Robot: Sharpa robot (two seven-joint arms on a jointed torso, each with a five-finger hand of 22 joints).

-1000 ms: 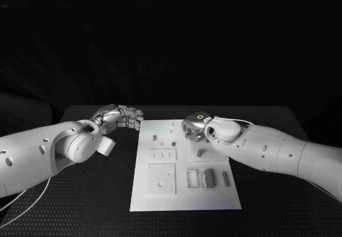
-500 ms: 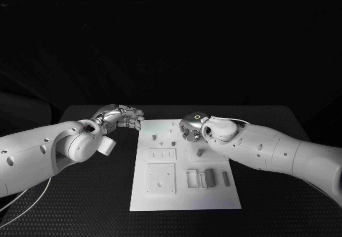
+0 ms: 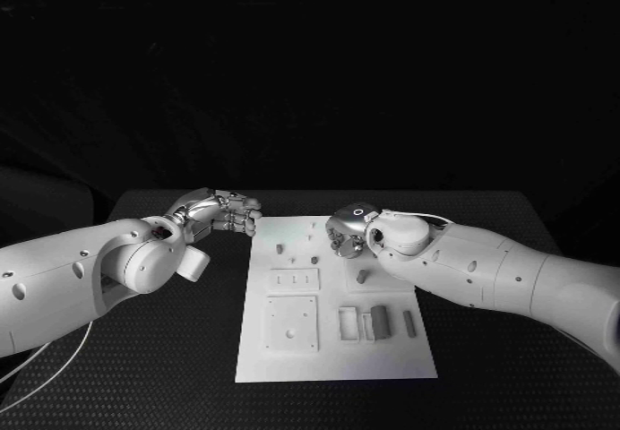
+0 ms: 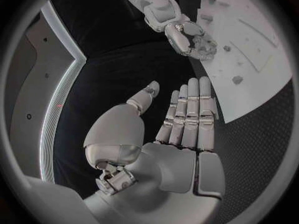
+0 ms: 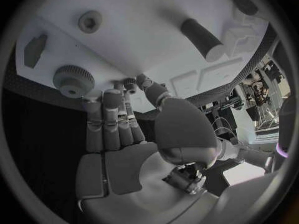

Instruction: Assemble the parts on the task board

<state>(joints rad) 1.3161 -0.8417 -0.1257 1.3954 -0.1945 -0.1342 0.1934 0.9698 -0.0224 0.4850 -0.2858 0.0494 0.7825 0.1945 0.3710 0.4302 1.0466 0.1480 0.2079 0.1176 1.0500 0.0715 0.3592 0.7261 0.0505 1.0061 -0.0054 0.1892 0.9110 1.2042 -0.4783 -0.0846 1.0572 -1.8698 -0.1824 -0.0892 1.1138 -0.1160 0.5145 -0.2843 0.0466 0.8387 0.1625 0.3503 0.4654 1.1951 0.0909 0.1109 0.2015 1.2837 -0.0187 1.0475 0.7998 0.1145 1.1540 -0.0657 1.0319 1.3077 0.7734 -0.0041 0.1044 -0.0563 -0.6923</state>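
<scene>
The white task board lies in the middle of the table. My right hand hovers over its far right part, fingers pointing down. In the right wrist view my right hand has its fingers stretched out with nothing between them, their tips right beside a grey knurled round part near the board's edge. A grey cylinder peg stands further in, the same peg showing just on the near side of my wrist. My left hand hangs off the board's far left corner; its fingers are straight, its palm bare.
Square plates and upright rectangular pieces sit on the near half of the board. Small parts lie near its middle. A hex-holed piece is set in the board. Black table surrounds the board.
My right hand has shifted very slightly to the left over the board. The left hand has stayed still.
</scene>
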